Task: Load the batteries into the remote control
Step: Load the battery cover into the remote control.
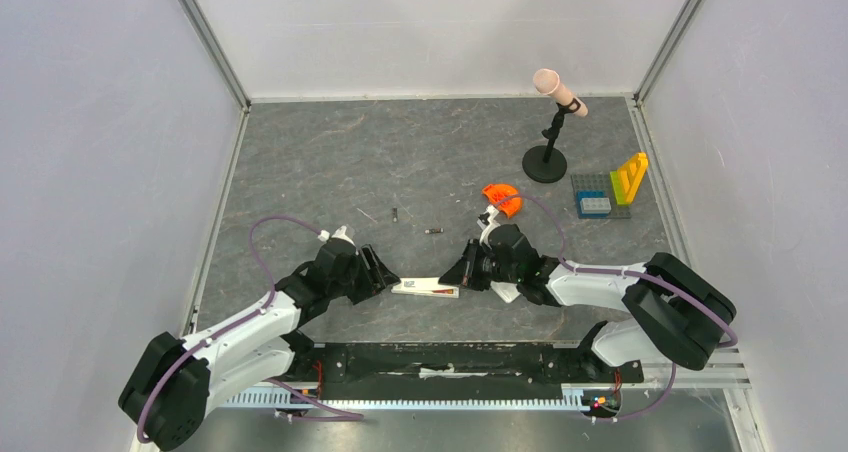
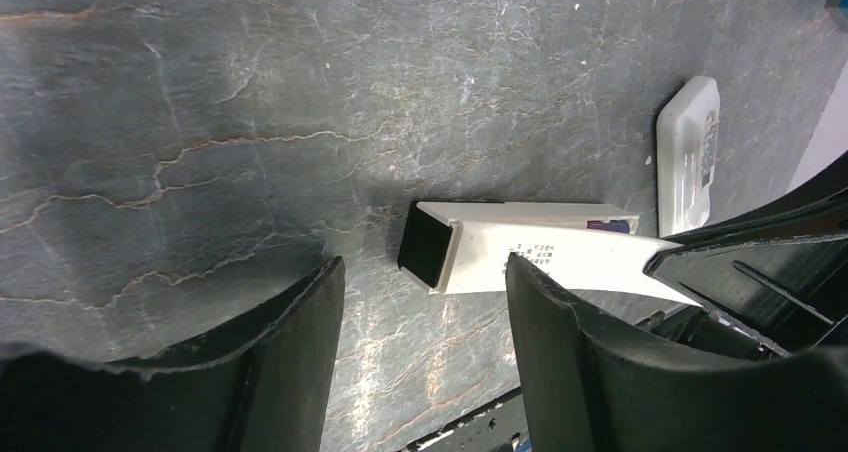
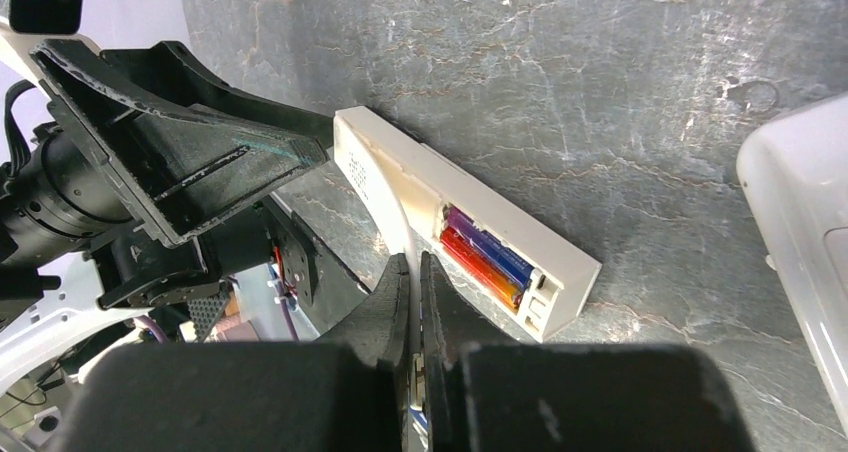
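Spot remote control [image 1: 425,288] flat on counter [image 1: 400,162] between both arms, open face up. Count two batteries [image 3: 485,257], purple-blue and orange-red, seated side by side inside it. Note left fingers [image 2: 300,342] spread, remote's end between their tips. Note right fingers [image 3: 385,302] pressed together, tips just beside the batteries.

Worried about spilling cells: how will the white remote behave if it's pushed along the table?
The remote control looks a rigid, flat-sided bar, so it should slide rather than roll. Its recess has its cover bent up; the batteries might drop out if it tips.
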Controlling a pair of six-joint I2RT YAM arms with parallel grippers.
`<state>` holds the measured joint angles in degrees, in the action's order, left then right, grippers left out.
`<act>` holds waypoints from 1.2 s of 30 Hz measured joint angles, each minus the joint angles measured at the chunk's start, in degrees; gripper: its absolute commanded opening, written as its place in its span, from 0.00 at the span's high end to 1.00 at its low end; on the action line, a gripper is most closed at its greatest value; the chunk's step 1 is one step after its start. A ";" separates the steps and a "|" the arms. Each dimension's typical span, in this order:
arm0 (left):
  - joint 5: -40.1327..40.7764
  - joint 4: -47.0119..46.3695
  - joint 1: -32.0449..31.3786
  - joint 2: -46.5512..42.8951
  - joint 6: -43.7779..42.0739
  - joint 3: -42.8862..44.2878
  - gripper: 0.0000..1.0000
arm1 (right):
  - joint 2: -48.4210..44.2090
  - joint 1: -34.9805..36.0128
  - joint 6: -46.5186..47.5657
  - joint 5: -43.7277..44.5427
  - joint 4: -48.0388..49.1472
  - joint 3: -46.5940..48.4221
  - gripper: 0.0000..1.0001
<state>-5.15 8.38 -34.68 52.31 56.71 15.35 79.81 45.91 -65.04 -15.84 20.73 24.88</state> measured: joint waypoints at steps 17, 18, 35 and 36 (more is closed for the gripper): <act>-0.09 -1.73 0.11 2.16 -0.63 0.00 0.43 | 0.76 0.00 1.25 0.90 -1.38 0.02 1.00; -0.20 -1.81 0.11 2.14 -0.92 -0.02 0.43 | 0.85 0.00 1.25 0.92 -1.40 0.02 1.00; -6.49 -11.87 0.24 9.55 -5.49 -0.74 0.59 | 0.96 0.00 1.84 1.18 -2.36 0.35 1.00; -6.60 -11.82 0.28 9.79 -5.55 -0.59 0.59 | 1.03 0.00 1.86 1.27 -2.49 0.35 1.00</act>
<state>-11.75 -3.44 -34.39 62.11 51.16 14.76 80.84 45.91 -63.18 -14.57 18.24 25.23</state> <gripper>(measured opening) 0.435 0.026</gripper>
